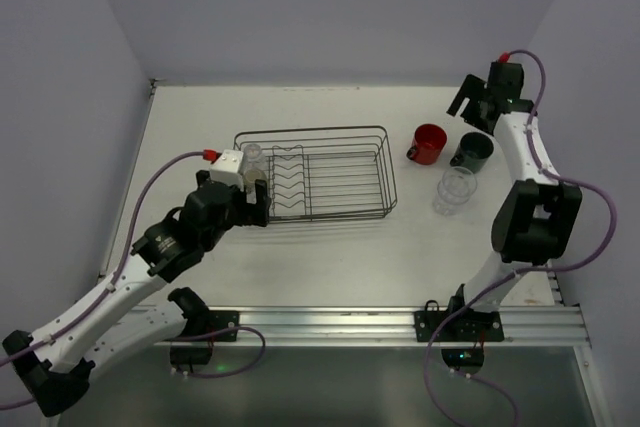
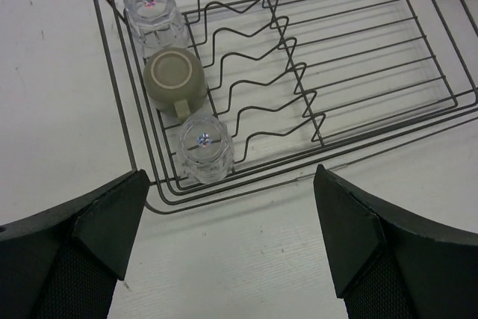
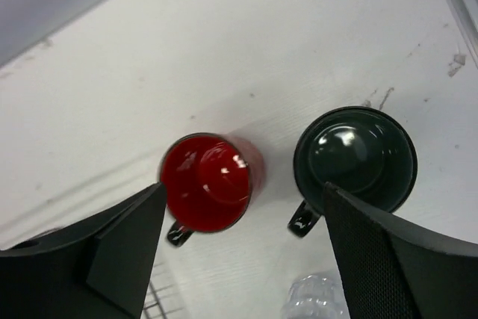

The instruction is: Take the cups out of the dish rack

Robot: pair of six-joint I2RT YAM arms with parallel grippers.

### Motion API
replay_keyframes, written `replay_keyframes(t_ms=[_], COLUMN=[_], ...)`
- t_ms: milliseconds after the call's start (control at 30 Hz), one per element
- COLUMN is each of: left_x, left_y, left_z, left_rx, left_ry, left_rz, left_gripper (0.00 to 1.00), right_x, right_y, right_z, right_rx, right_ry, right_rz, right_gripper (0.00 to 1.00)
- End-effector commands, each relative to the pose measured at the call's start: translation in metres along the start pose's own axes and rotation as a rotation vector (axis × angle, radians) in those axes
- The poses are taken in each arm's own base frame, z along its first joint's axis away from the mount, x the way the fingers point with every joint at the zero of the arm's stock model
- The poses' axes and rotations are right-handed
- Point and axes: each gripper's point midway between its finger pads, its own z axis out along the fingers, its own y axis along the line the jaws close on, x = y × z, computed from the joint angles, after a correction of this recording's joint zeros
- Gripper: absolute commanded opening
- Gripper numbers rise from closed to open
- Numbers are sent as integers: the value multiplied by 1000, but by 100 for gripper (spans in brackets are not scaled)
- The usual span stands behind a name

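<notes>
The black wire dish rack (image 1: 315, 172) (image 2: 117, 84) sits mid-table. At its left end, upside down in a row, stand a clear glass (image 2: 153, 13), a small olive-tan cup (image 2: 175, 80) and another clear glass (image 2: 205, 147). My left gripper (image 1: 250, 202) (image 2: 229, 207) hovers open just in front of that end, holding nothing. To the right of the rack, a red mug (image 1: 429, 143) (image 3: 209, 182), a dark grey-green mug (image 1: 472, 150) (image 3: 355, 156) and a clear glass (image 1: 455, 190) (image 3: 317, 296) stand on the table. My right gripper (image 1: 475, 112) (image 3: 245, 192) is open above the two mugs, empty.
The rack's wavy plate dividers (image 2: 280, 42) run down its left half; its right half holds nothing. Grey walls close the table in at the back and both sides. A metal rail (image 1: 400, 319) with the arm bases runs along the near edge.
</notes>
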Motion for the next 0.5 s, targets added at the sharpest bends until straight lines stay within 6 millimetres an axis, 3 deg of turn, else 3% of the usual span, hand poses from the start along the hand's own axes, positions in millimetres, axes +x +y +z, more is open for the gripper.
replay_keyframes(t_ms=[0, 67, 100, 167, 200, 233, 267, 300, 333, 367, 400, 433, 467], left_x=[-12, 0, 4, 15, 15, 18, 16, 14, 10, 8, 7, 11, 12], left_y=[-2, -5, -7, -10, -10, -7, -6, -3, 1, 2, 4, 7, 11], left_z=[9, 23, 27, 39, 42, 47, 49, 50, 53, 55, 56, 60, 61], left_rx=[-41, -62, -64, -77, -86, -113, -129, -146, -174, -185, -197, -224, -252], left_ry=[2, 60, 77, 122, 126, 136, 129, 119, 99, 89, 84, 100, 103], left_rz=[-44, -38, -39, -32, -32, -26, -29, -30, -27, -20, -17, -3, 9], left_gripper=[100, 95, 93, 86, 81, 75, 73, 72, 70, 70, 70, 70, 70], right_x=[-44, -47, -39, -36, -13, -11, -5, 20, 27, 35, 61, 71, 81], right_y=[40, 53, 53, 66, 62, 65, 75, 74, 77, 86, 91, 95, 102], right_z=[-84, -108, -128, -151, -147, -172, -185, -179, -199, -210, -206, -212, -227], right_rx=[-214, -300, -330, -425, -434, -478, -548, -566, -617, -675, -702, -727, -779], right_ry=[-207, -264, -292, -353, -324, -371, -394, -349, -382, -397, -350, -345, -348], right_rz=[52, 58, 73, 80, 87, 90, 76, 93, 92, 77, 64, 53, 24], right_gripper=[88, 88, 87, 81, 78, 67, 62, 58, 46, 43, 41, 37, 35])
